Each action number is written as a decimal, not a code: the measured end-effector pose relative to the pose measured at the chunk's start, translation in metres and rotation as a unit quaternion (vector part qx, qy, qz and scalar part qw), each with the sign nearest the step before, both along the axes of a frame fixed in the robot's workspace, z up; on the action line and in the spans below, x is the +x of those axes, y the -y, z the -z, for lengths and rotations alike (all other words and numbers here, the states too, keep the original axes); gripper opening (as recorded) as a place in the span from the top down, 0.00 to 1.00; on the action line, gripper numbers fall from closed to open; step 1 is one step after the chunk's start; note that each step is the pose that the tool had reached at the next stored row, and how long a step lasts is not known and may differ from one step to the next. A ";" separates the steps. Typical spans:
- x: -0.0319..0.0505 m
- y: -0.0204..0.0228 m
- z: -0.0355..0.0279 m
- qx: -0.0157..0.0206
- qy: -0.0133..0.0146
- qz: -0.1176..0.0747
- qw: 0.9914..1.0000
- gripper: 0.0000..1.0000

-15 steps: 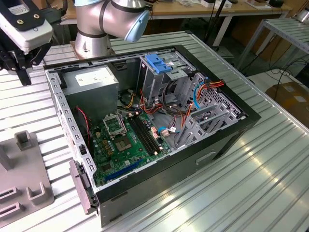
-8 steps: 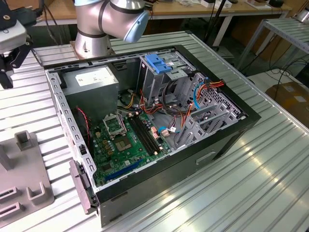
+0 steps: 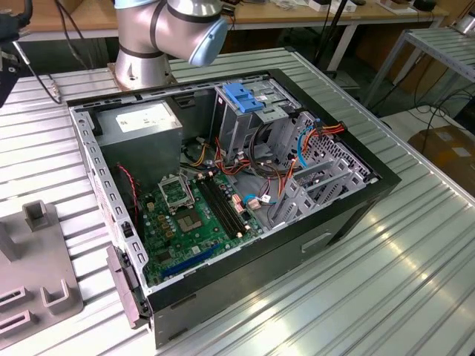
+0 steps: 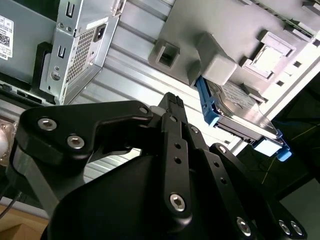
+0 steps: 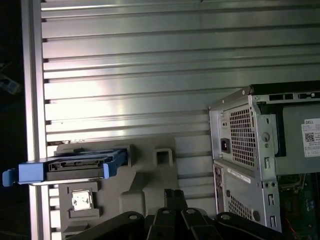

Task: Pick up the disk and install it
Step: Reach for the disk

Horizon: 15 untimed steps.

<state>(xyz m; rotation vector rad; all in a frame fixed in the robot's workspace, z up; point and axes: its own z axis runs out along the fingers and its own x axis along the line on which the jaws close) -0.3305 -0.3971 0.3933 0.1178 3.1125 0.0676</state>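
Robotics lab, alu slat table, open PC, benches

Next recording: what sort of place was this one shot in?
Probably a robotics lab or workshop: a robot arm stands on a ribbed metal table beside an opened desktop computer case, the disk sits in a grey fixture, and wooden workbenches stand behind.

Counter: ribbed bare metal slats, bright and semi-glossy, with strong reflections.
Computer case: unpainted grey sheet-metal chassis, perforated in places; outer panels matt black.
Motherboard: green circuit board with a slight sheen.
Bracket on the drive cage: smooth blue plastic.
Disk: dull grey metal body in a bright blue plastic carrier frame.
Fixture: smooth matt grey, apparently plastic.
Tool: matt black links with bright metal screw heads.
Robot arm: smooth silver metal with a pale blue cap.
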 end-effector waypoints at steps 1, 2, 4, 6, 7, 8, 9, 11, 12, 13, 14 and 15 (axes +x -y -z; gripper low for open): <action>-0.0023 -0.0001 0.0000 0.000 0.000 0.000 1.000 0.90; -0.0044 -0.0002 0.0000 0.000 0.000 0.000 1.000 0.90; -0.0113 -0.0005 0.0000 0.000 0.000 0.000 1.000 0.90; -0.0238 -0.0023 0.0000 0.000 0.000 0.000 1.000 0.90; -0.0299 -0.0037 0.0001 0.000 0.000 0.000 1.000 0.90; -0.0343 -0.0049 0.0000 0.000 0.000 0.000 1.000 0.90; -0.0408 -0.0058 0.0000 0.000 0.000 0.000 1.000 0.90; -0.0532 -0.0070 0.0000 0.000 0.000 0.000 1.000 0.90; -0.0577 -0.0073 0.0000 0.000 0.000 0.000 1.000 0.90; -0.0586 -0.0073 0.0000 0.000 0.000 0.000 1.000 0.90; -0.0586 -0.0073 0.0000 0.000 0.000 0.000 1.000 0.90; -0.0586 -0.0073 0.0000 0.000 0.000 0.000 1.000 0.90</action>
